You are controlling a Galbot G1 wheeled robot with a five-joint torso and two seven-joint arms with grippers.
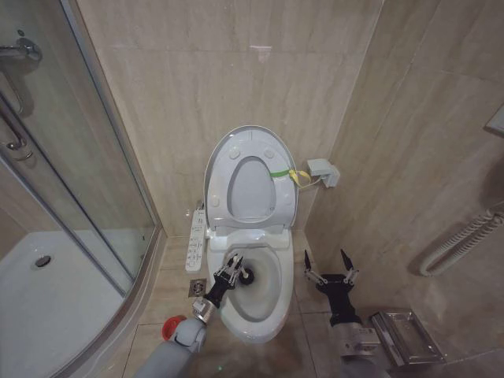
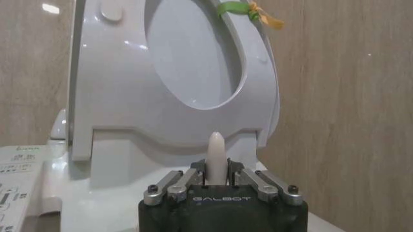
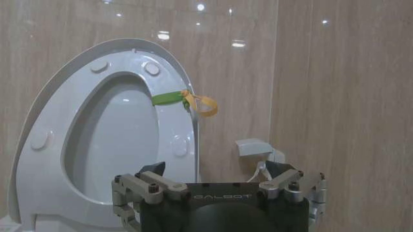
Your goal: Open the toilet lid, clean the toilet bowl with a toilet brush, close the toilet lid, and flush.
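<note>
The toilet lid (image 1: 250,189) stands raised against the wall with the ring seat (image 1: 279,169) folded up in front of it. Below, the white toilet bowl (image 1: 272,319) is uncovered. My left gripper (image 1: 233,270) reaches over the bowl's left rim, shut on the toilet brush, whose dark head (image 1: 246,276) is down inside the bowl. In the left wrist view the white handle tip (image 2: 216,152) sticks up between the shut fingers (image 2: 216,176). My right gripper (image 1: 331,269) hangs open beside the bowl's right side, holding nothing; it faces the raised lid (image 3: 110,140).
A red brush cup (image 1: 173,325) stands on the floor left of the bowl. The white control panel (image 1: 195,240) runs along the bowl's left side, with a floor drain (image 1: 197,287) beside it. The glass shower enclosure (image 1: 71,260) fills the left. A metal tray (image 1: 403,339) lies at lower right.
</note>
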